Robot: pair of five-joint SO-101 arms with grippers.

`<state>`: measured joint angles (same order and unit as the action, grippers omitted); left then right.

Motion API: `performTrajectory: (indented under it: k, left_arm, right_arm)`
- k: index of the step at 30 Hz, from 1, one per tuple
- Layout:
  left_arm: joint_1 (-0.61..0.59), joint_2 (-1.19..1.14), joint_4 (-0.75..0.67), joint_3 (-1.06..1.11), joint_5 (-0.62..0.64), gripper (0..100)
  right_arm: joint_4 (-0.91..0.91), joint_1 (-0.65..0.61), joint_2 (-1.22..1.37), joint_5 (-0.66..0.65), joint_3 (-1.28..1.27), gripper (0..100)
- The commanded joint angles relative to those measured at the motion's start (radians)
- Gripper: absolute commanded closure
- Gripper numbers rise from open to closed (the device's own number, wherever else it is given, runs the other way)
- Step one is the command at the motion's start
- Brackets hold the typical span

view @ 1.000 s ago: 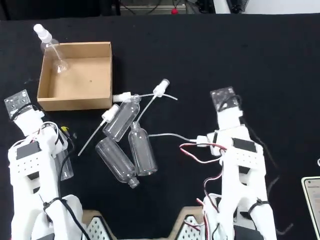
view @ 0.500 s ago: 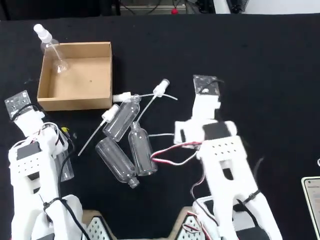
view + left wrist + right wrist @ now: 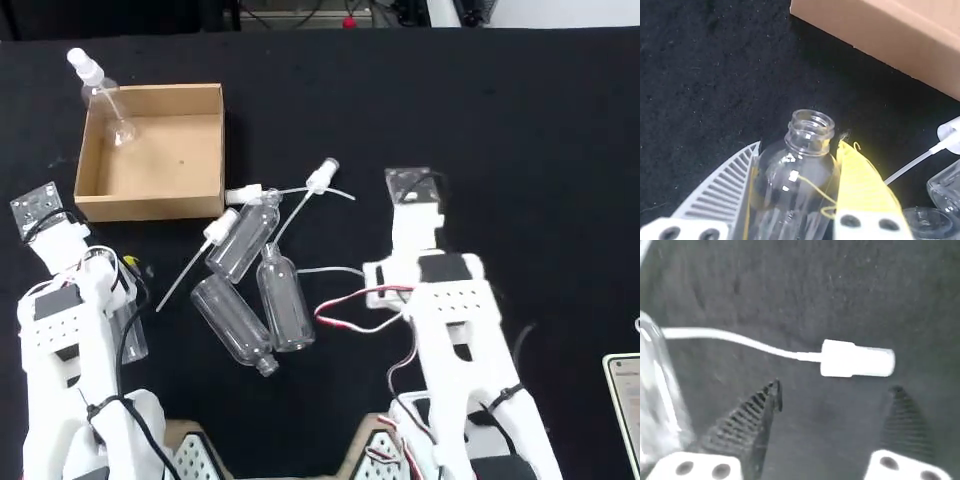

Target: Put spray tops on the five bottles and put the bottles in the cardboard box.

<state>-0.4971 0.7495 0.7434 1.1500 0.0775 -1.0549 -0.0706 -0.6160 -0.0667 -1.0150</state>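
Over the last second the right arm has swung left toward the middle of the worktop (image 3: 520, 120). The right gripper (image 3: 836, 388) now hangs wide open and empty over a loose spray top (image 3: 857, 359). The left gripper (image 3: 801, 145), seemingly unmoved near the left edge, clamps an uncapped bottle (image 3: 810, 127). Picking up the top looks next. The cardboard box (image 3: 150, 195) sits toward the far left corner.
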Motion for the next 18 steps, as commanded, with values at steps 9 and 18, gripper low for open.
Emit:
performTrajectory:
  k: [9, 18]
  left_arm:
    - [0.001, 0.026, -0.023, -0.019, 0.000, 92]
    - [-0.047, 0.026, -0.058, -0.007, 0.002, 92]
  right_arm:
    - [0.054, 0.068, -0.021, -0.292, -0.102, 85.5]
    - [0.227, 0.078, -0.019, -0.296, -0.139, 83.3]
